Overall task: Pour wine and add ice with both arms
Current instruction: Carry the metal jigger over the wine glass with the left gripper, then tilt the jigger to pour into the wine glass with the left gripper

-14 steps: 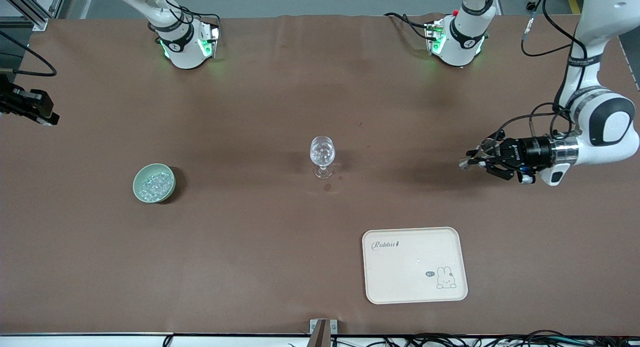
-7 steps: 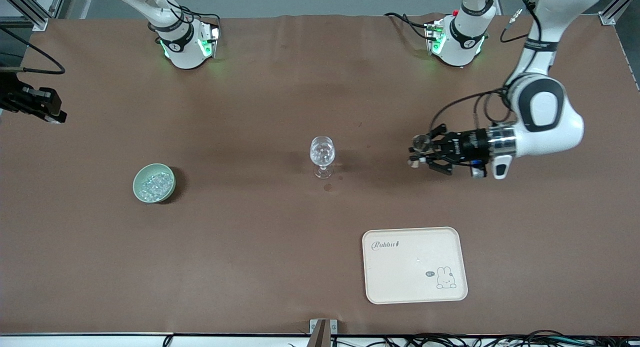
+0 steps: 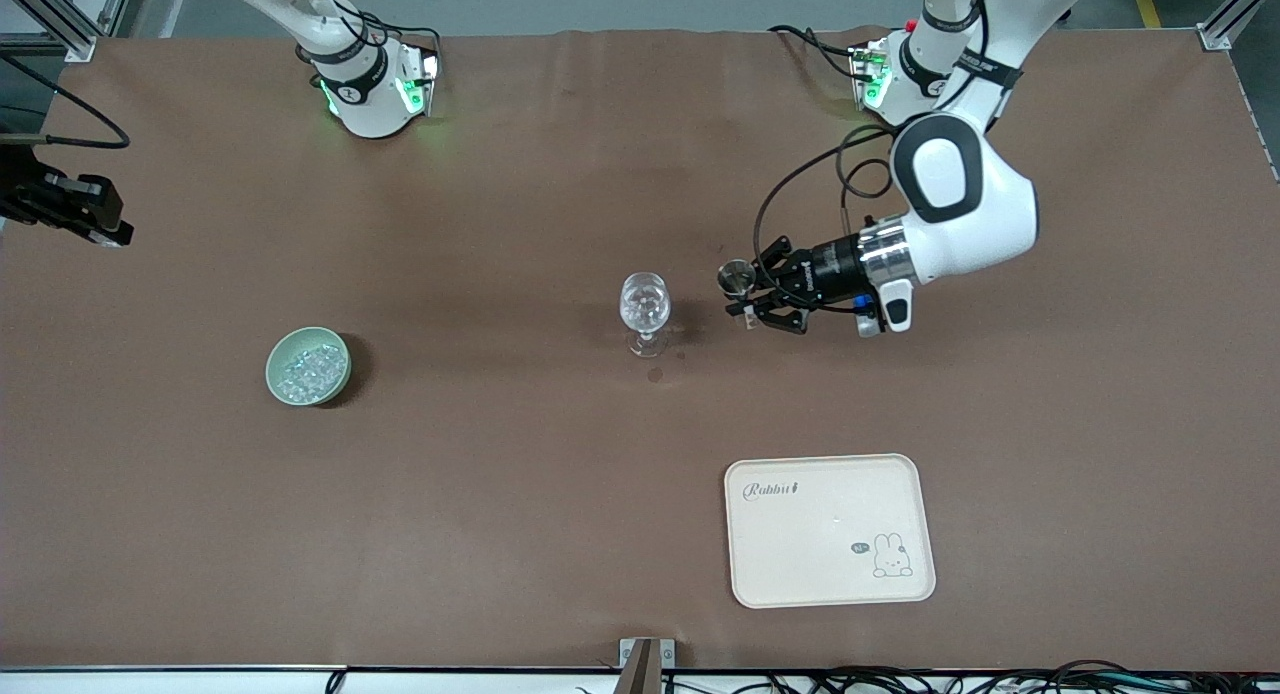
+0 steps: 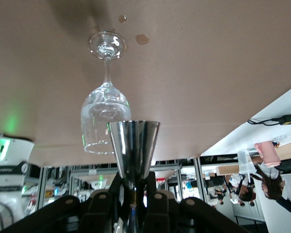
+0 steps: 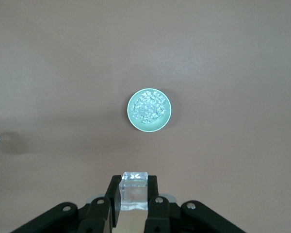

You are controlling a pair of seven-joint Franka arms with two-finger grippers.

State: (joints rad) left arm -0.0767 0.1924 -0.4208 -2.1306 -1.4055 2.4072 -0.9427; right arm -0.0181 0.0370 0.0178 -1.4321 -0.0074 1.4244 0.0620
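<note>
Brown table [image 3: 500, 494] w/ arm bases along its top edge. Cream tray [image 3: 830, 530] sits nearest the front cam, toward left arm's end. Left gripper [image 3: 745, 294] is held just beside the stemmed glass [image 3: 644, 312] at table centre, fingers clamped on a small metal cup [image 4: 134, 148]. Right gripper [image 5: 134, 194] is held high over the table near the right arm's end, fingers closed on a clear cube [image 5: 134, 190]. Ice [image 3: 309, 368] is piled in the green bowl [image 3: 283, 388], toward right arm's end.
</note>
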